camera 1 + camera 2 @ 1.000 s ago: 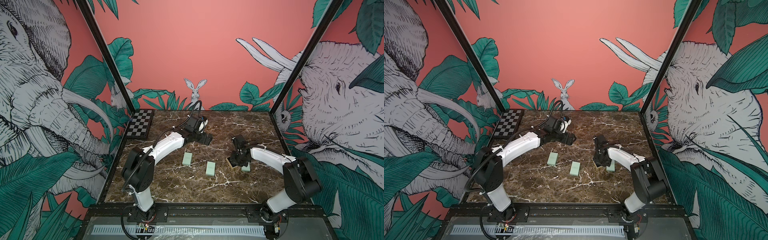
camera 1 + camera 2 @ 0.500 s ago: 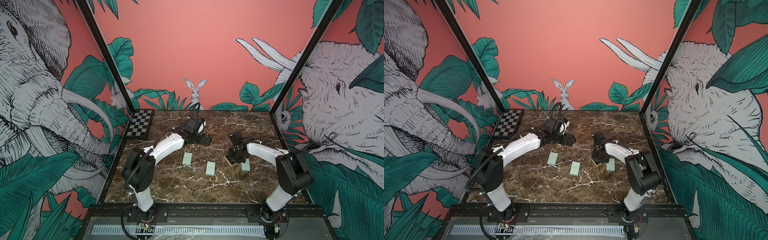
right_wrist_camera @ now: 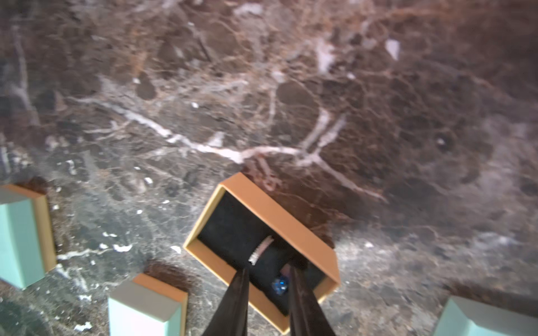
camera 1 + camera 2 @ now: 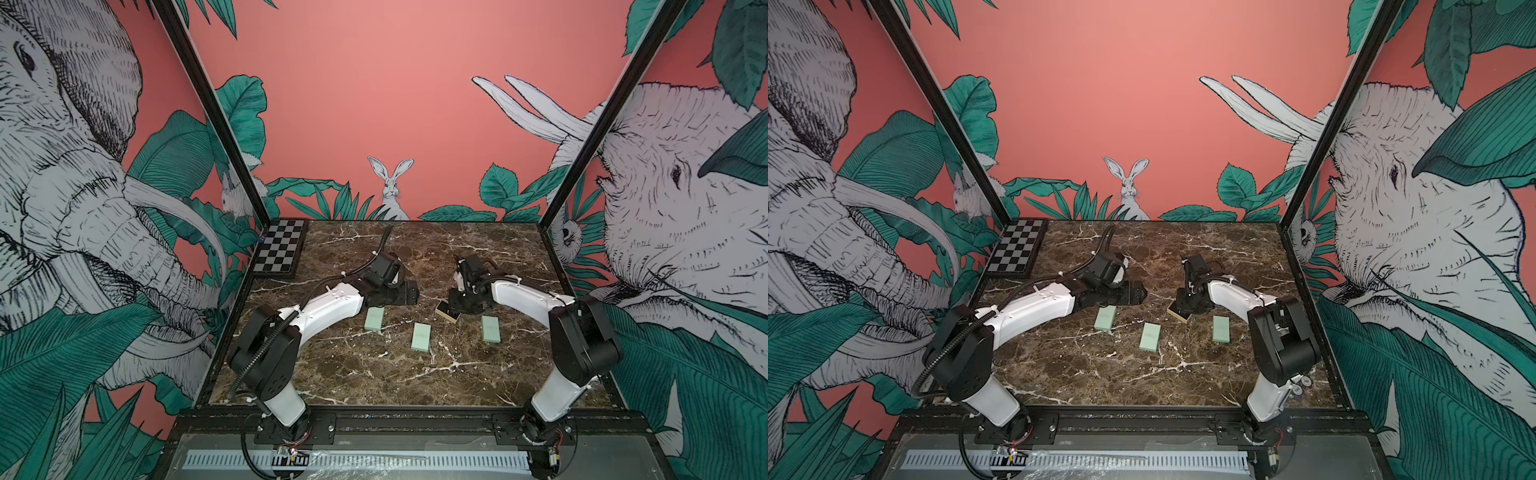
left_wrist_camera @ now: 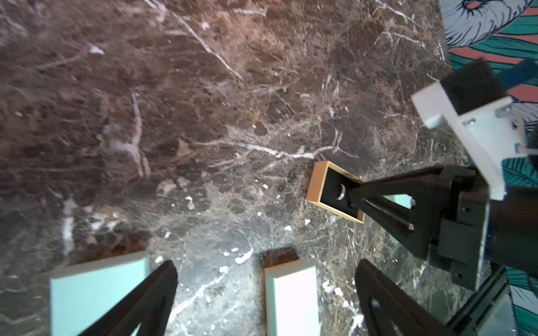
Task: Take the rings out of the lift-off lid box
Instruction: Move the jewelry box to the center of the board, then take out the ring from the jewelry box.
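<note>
The lift-off lid box point(image 3: 291, 224) lies open with tan walls and a black insert; it also shows in both top views point(image 4: 447, 313) point(image 4: 1177, 312). Two rings sit in its insert: a sparkly silver band point(image 3: 260, 250) point(image 5: 341, 192) and a blue-stone ring point(image 3: 280, 284). My right gripper point(image 3: 269, 270) point(image 4: 456, 304) reaches into the box, narrowly open. Its fingertips point(image 3: 243, 276) straddle the blue-stone ring, and no grip on it shows. My left gripper point(image 5: 266, 261) point(image 4: 409, 291) hovers wide open and empty, to the left of the box.
Three mint-green boxes point(image 4: 374, 319) point(image 4: 421, 336) point(image 4: 491, 329) lie in a row on the marble table point(image 4: 374, 374), in front of both grippers. A small checkerboard point(image 4: 278, 249) sits in the back left corner. Walls enclose the table on three sides.
My right arm has drawn its elbow in, and its gripper has shifted slightly left over the open box. The left arm has lowered its gripper a little.
</note>
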Robot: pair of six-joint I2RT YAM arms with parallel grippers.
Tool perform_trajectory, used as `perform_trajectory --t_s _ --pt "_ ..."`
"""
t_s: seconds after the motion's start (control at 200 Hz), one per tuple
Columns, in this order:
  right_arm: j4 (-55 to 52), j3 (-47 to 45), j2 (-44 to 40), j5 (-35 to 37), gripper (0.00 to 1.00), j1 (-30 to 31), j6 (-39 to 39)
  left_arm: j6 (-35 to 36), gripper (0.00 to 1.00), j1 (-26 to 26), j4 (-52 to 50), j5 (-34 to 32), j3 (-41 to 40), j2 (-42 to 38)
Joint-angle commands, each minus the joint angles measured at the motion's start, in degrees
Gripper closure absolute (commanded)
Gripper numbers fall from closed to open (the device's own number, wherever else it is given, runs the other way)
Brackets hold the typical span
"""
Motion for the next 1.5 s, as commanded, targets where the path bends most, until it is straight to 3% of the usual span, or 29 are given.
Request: perform_trajectory --t_s 0.0,0.245,0.765,1.36,1.496 --pt "1.04 2.48 0.55 -1.29 0.73 1.37 -4.2 -5.23 0.03 -1.87 1.69 -3.99 -1.14 -2.59" --pt "-5.94 3.19 -1.9 9.98 0.7 2.91 -1.92 -9.97 0.03 -4.96 -0.3 -8.47 -0.03 -0.8" --pt "-9.01 3.38 0.34 12.07 0.72 4.49 5.0 -8.22 0.03 -5.02 -1.55 -9.48 2.09 2.98" --pt "-11.3 6.03 5.56 15.68 0.75 4.54 5.85 -6.75 0.03 -5.05 -1.83 -11.24 1.11 2.37" --pt "-11.46 6.15 6.11 16.15 0.79 4.55 5.6 -7.05 0.03 -5.02 -2.1 -11.23 0.97 2.27"
